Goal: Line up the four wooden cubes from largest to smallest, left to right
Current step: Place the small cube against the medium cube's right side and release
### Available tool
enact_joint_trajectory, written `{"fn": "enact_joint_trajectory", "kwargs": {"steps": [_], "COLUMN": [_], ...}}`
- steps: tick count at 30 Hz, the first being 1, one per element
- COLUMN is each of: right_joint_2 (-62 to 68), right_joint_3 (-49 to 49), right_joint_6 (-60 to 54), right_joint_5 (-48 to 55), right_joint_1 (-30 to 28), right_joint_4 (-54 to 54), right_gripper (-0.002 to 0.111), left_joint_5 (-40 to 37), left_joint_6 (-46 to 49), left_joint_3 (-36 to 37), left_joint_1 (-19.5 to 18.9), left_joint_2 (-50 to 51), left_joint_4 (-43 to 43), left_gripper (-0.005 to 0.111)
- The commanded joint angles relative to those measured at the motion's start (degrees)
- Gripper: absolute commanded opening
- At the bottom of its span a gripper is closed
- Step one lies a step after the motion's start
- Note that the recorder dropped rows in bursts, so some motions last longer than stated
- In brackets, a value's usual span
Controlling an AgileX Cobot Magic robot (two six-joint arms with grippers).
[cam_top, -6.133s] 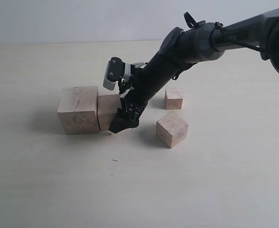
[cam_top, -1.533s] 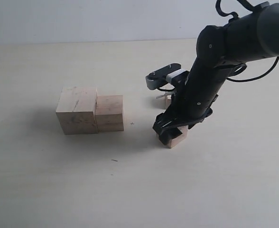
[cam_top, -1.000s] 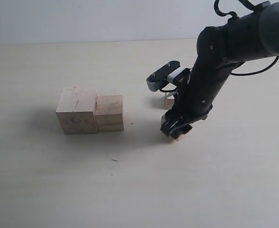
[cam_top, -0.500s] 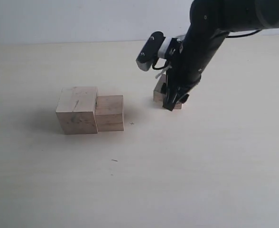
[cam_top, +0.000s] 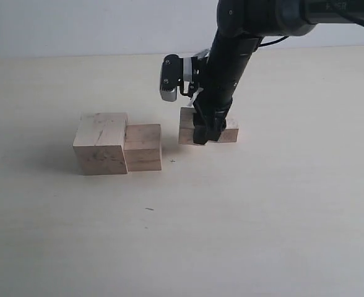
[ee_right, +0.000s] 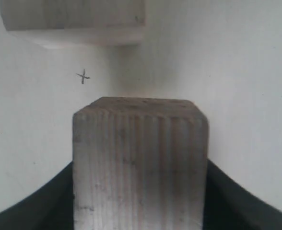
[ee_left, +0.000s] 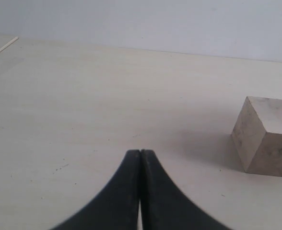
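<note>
The right tool (cam_top: 202, 131), clamped on the third-largest cube (cam_top: 187, 125) near the right of the second-largest cube (cam_top: 143, 147) with a gap between, could knock that neighbour askew if it comes in skewed or low.

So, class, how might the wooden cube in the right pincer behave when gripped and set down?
Probably rigid: the held cube shows wood grain and square edges in the right pincer. Flat faces suggest it will sit, not roll. The bare wood looks matt, so slipping seems unlikely.
</note>
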State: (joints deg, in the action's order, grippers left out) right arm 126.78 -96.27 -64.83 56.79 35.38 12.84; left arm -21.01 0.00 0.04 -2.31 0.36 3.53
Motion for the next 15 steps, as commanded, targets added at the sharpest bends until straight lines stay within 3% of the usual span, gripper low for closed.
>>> {"fn": "enact_joint_trajectory", "kwargs": {"steps": [1, 15], "right_joint_2": [1.79, 4.41], "right_joint_3": [-1.28, -1.34], "right_joint_6": [-4.68, -19.64], "right_joint_5": [-0.08, 1.62], "right_joint_1": [-0.22, -0.22], "right_joint_4": [0.32, 9.66], "right_gripper": [0.000, 0.000], "left_joint_5": [0.58, 0.58], "left_joint_6": [0.00, 0.00], "left_joint_3": [-0.04, -0.04], "left_joint_1": [0.19, 0.19], "left_joint_2": [-0.36, -0.36], "left_joint_4": [-0.12, -0.12], "left_gripper": [0.000, 0.000]}}
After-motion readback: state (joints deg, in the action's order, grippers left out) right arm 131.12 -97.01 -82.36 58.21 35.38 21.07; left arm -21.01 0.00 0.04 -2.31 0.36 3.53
